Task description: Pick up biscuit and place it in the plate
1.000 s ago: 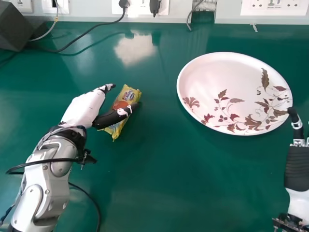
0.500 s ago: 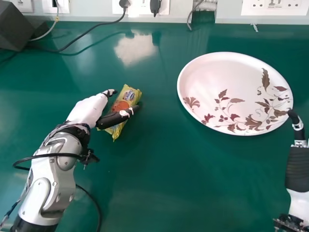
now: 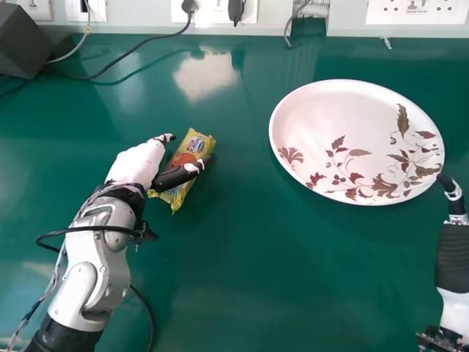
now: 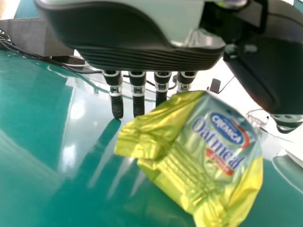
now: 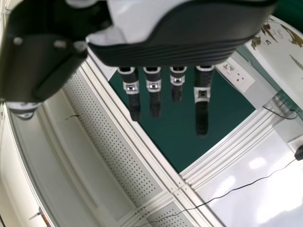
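Displaying white lettering inside a dark blue oval on the biscuit packet (image 4: 189, 156), carrying larger blue letters right next to that on a pale, silvery-blue ground, then more small print on a red-orange band. Gleaming yellow-green around this printed patch, wrinkling into loose folds toward a crimped end. Lying slantwise on the green table (image 3: 242, 279), near the left hand, and showing a rounded orange-brown patch in the head view as well. Sitting well apart from the white plate (image 3: 344, 132), to the left of its rim and its brown and reddish leaf pattern. Spreading the left hand (image 3: 135, 165) open around the packet, holding fingers straight on one side and stretching the thumb across toward the other; not being able to tell whether either is touching the wrapper. Holding the right hand (image 3: 452, 260) beside the plate, straightening its fingers too.
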Robot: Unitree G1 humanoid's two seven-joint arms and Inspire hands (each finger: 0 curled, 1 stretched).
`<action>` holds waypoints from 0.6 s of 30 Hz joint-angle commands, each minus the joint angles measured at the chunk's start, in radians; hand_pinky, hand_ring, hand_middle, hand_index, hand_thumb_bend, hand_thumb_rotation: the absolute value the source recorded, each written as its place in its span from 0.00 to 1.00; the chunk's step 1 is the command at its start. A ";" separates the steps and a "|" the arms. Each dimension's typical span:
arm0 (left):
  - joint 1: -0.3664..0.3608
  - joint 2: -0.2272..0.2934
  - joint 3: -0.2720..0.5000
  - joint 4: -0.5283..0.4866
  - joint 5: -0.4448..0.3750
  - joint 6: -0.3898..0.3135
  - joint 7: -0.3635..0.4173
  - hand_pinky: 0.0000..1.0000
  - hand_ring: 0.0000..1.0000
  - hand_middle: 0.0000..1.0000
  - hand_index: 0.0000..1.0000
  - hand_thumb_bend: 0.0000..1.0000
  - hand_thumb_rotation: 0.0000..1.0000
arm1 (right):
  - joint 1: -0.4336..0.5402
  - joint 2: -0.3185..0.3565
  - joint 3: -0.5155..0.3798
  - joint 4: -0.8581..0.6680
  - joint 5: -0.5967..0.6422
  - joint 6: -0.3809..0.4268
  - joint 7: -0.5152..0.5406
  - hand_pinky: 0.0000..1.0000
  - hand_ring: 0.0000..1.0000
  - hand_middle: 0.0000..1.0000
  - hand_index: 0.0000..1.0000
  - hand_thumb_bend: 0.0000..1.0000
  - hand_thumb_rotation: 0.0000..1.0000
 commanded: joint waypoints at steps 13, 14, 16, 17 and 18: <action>-0.055 0.097 -0.054 0.049 0.042 -0.009 -0.201 0.89 0.92 0.98 0.96 1.00 0.65 | 0.010 0.045 0.011 -0.028 -0.010 -0.009 -0.017 0.57 0.83 0.93 0.86 0.96 0.24; -0.059 0.102 -0.055 0.051 0.042 -0.013 -0.207 0.89 0.92 0.98 0.96 1.00 0.65 | 0.009 0.045 0.011 -0.024 -0.011 -0.011 -0.016 0.57 0.82 0.93 0.86 0.96 0.23; -0.068 0.115 -0.056 0.056 0.041 -0.023 -0.220 0.89 0.92 0.99 0.97 1.00 0.65 | 0.008 0.047 0.010 -0.018 -0.014 -0.014 -0.015 0.57 0.82 0.93 0.85 0.96 0.22; -0.073 0.122 -0.058 0.060 0.041 -0.027 -0.229 0.89 0.92 0.98 0.97 1.00 0.64 | 0.007 0.047 0.009 -0.015 -0.011 -0.015 -0.012 0.57 0.82 0.93 0.85 0.96 0.22; -0.079 0.127 -0.060 0.068 0.042 -0.030 -0.238 0.89 0.92 0.98 0.97 1.00 0.63 | 0.005 0.047 0.008 -0.011 -0.008 -0.015 -0.010 0.57 0.82 0.93 0.86 0.95 0.23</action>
